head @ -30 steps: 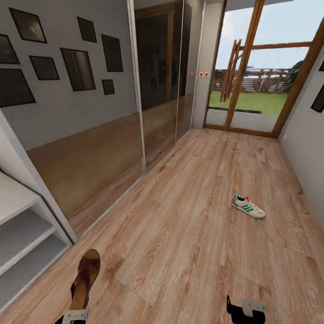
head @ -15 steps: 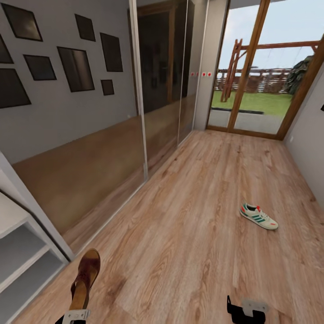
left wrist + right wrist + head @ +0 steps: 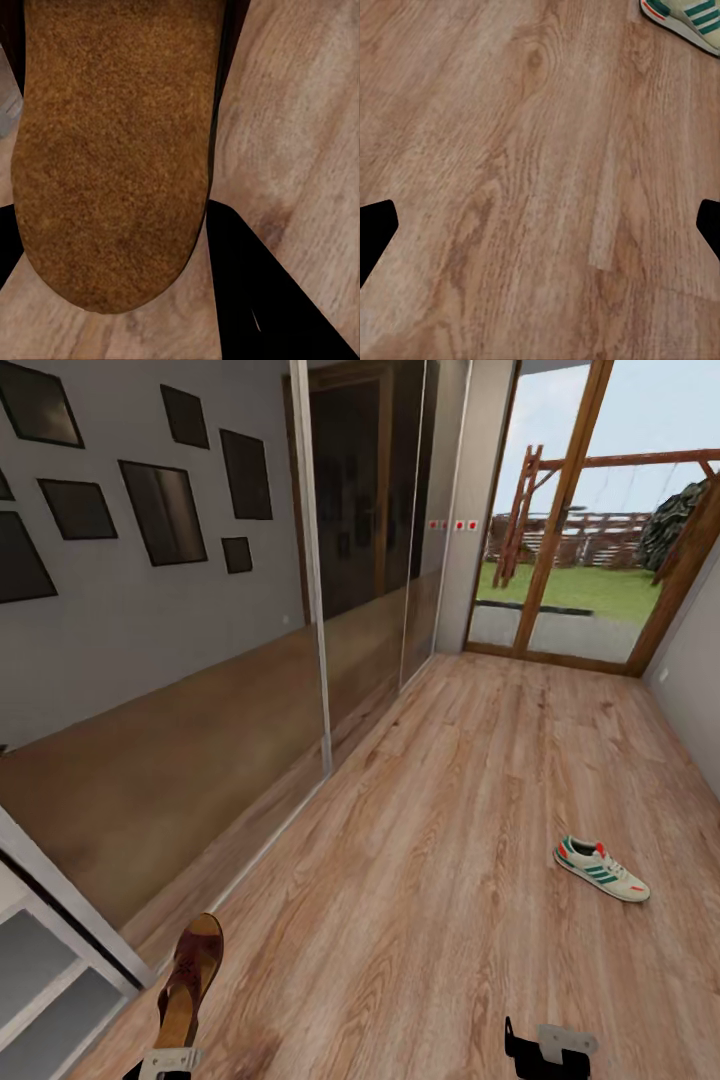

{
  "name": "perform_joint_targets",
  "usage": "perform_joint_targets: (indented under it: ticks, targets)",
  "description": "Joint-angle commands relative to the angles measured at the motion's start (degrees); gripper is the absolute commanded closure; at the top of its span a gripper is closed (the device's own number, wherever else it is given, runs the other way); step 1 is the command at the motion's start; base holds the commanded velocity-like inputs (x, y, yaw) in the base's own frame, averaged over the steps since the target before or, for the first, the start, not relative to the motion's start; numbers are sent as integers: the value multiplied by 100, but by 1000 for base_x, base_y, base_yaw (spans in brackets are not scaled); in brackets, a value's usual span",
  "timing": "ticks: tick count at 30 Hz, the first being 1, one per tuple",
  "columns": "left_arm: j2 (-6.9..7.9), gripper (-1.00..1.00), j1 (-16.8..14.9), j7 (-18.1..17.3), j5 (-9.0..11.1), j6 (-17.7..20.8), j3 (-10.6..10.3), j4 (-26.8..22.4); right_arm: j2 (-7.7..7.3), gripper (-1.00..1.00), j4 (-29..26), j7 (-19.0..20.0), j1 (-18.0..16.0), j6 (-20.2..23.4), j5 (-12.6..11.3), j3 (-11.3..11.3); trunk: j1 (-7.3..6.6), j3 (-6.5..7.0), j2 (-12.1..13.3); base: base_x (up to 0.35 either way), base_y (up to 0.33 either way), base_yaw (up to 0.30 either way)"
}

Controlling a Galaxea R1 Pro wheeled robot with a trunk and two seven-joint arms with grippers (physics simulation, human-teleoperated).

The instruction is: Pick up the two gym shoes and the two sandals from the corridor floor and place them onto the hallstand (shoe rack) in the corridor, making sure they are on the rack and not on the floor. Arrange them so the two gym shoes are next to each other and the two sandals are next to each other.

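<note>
Head view: a dark-brown leather sandal (image 3: 188,982) rides in the left claw (image 3: 168,1057), clamped near its heel end, toe pointing away over the wood-grain corridor floor (image 3: 440,840). The white hallstand (image 3: 40,980) stands just to the left claw's left, its shelves open. A single white gym shoe (image 3: 602,868) with teal stripes lies flat on the planks, well ahead of the right claw (image 3: 548,1050) and to its right.

Left wrist view: the sandal's tan, suede-like footbed (image 3: 112,150) looks grippy and fairly stiff; light enough, probably, to hold by one end without sagging.

Right wrist view: the right claw's dark fingers (image 3: 376,229) stand wide apart over bare floor, empty. The gym shoe's striped side (image 3: 686,19) shows beyond them; its padded collar or midfoot seems the surest hold, the smooth upper likely slicker.
</note>
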Motion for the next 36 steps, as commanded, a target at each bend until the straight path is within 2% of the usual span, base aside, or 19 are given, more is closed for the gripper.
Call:
perform_joint_targets:
  ticks: [1,30,36]
  targets:
    - [-4,100,-4,-32,-74,-20,52,3,1,-100,5,7,-3,-23,3,-26,2,-5,-2,334,42,-86]
    - [-7,100,-4,-31,-74,-20,58,3,8,-100,5,17,-3,-23,3,-26,2,-5,-2,337,3,-257]
    - [-7,100,-4,-31,-74,-20,59,3,10,-100,5,17,-3,-23,3,-26,2,-5,-2,334,110,-264]
